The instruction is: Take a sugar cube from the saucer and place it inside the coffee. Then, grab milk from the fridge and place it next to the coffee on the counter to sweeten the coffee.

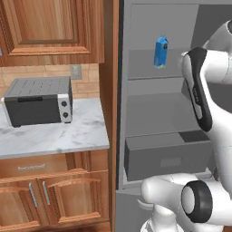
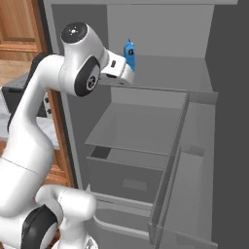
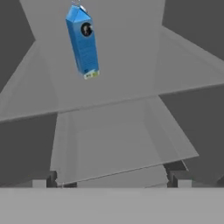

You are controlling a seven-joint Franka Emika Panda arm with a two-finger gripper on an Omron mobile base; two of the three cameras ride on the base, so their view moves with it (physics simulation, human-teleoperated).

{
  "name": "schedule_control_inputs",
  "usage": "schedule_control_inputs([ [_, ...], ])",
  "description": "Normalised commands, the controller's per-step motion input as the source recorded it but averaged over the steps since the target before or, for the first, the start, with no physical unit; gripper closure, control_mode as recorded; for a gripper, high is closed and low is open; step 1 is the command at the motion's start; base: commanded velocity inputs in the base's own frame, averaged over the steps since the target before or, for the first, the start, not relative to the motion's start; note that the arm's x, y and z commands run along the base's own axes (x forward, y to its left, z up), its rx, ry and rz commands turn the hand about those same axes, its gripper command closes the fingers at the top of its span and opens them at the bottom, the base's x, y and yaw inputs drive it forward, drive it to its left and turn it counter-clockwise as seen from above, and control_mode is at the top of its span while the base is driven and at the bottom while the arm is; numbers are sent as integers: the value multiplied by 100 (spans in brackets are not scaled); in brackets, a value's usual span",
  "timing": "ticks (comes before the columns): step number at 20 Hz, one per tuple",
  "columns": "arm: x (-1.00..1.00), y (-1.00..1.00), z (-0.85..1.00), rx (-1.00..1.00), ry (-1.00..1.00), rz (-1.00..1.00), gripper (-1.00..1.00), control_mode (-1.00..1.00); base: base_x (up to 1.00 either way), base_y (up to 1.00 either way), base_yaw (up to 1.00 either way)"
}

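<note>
1. Fingertips (image 3: 43, 181) at the bottom of the hand view stand wide apart, so the gripper (image 3: 111, 183) is released and grasps nothing.
2. Upper left of that view: the milk (image 3: 83, 41) stands upright on the fridge's (image 1: 158, 113) upper shelf (image 1: 149, 65), well ahead of the claw.
3. Risk: approaching off-centre, one finger could topple the tall, narrow carton.
4. Closing early could push it deeper.

- the fridge (image 1: 154, 136) stands open; the shelf around the milk (image 1: 161, 52) is bare.
- below the milk, the drawer (image 1: 167, 156) juts forward.
</note>
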Motion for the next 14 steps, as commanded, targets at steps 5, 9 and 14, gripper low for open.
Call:
schedule_control_inputs([
  [5, 84, 0, 5, -1, -11, 3, -100, -100, 0, 0, 0],
  [9, 98, 0, 0, 0, -3, 3, -100, -100, 0, 0, 0],
  [14, 67, 0, 2, 0, 0, 0, -100, -100, 0, 0, 0],
])
